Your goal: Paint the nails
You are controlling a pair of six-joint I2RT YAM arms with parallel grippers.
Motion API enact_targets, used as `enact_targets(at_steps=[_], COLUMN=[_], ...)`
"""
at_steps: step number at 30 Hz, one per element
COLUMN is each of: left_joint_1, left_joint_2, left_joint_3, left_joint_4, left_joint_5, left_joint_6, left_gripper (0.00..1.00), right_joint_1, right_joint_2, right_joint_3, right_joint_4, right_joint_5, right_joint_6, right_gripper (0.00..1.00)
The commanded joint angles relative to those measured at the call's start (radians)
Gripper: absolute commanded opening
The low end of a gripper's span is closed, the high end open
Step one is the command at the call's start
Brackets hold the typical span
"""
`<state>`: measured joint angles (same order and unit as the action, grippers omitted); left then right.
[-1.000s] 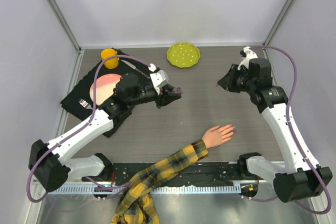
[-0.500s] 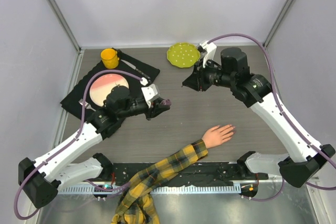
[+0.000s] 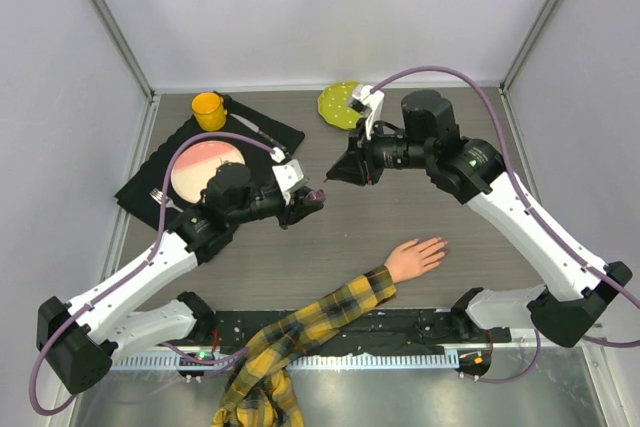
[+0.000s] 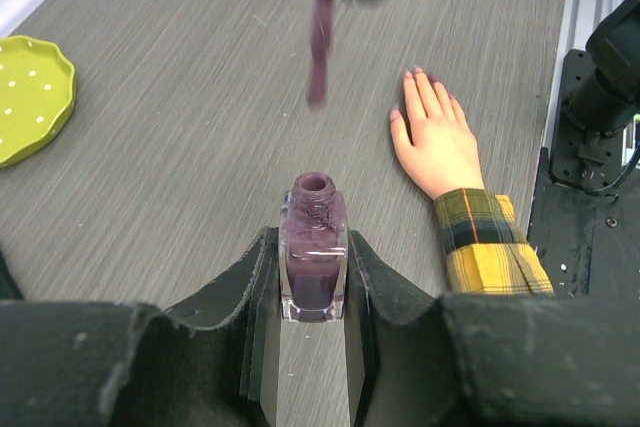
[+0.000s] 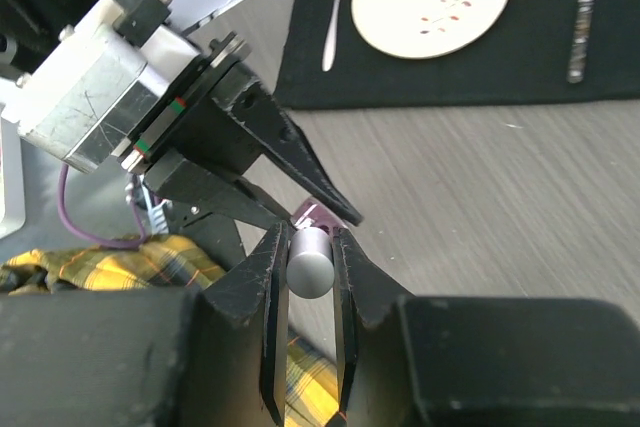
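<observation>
keeping the brush (image 4: 320,47) centred over the neck is what matters in this step, which looks like loading polish. it should be going straight down into the open mouth of the polish bottle (image 4: 312,272), then wiping lightly on the rim so no drop is falling on the worktop (image 4: 150,167). the left fingers (image 4: 255,292) are pressing in on both sides of the bottle and holding it upright. a steady, level grip there is worth more than speed. the right fingers (image 5: 272,287) are pinching the cap (image 5: 310,265), with the brush hanging just above the bottle mouth and roughly in line with it.

the left arm is reaching high toward the middle of the worktop. the right arm is arching over from its side, its wrist turned toward the left fingers. the nails (image 4: 410,75) are lying well apart from the brush, on the mannequin hand (image 4: 435,142) resting palm down nearer the arm bases, its plaid sleeve (image 4: 490,247) trailing off the near edge. whether any nail is carrying colour is too small to tell.
</observation>
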<state>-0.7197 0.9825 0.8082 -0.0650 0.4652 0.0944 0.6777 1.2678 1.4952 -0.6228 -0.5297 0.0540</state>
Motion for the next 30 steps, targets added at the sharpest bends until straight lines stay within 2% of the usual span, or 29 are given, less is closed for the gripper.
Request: enact_targets(at_steps=[1, 13, 30], left_joint_1=[-0.004, -0.003, -0.004], left_joint_2=[-0.01, -0.013, -0.022], left_joint_3=[0.005, 0.002, 0.0], left_joint_4=[0.057, 0.057, 0.062], left_joint_5=[0.018, 0.004, 0.01], left_joint_6=[-0.016, -0.01, -0.01], left_gripper=[0.0, 0.0, 0.0], right_joint_1=[0.031, 0.052, 0.06], right_joint_2=[0.019, 0.031, 0.062], right_joint_3=[0.019, 0.016, 0.028], right_joint_4=[0.003, -0.026, -0.029], right_joint_5=[-0.03, 0.059, 0.034], right_joint_6=[-0.031, -0.049, -0.048], right_gripper=[0.01, 0.01, 0.01])
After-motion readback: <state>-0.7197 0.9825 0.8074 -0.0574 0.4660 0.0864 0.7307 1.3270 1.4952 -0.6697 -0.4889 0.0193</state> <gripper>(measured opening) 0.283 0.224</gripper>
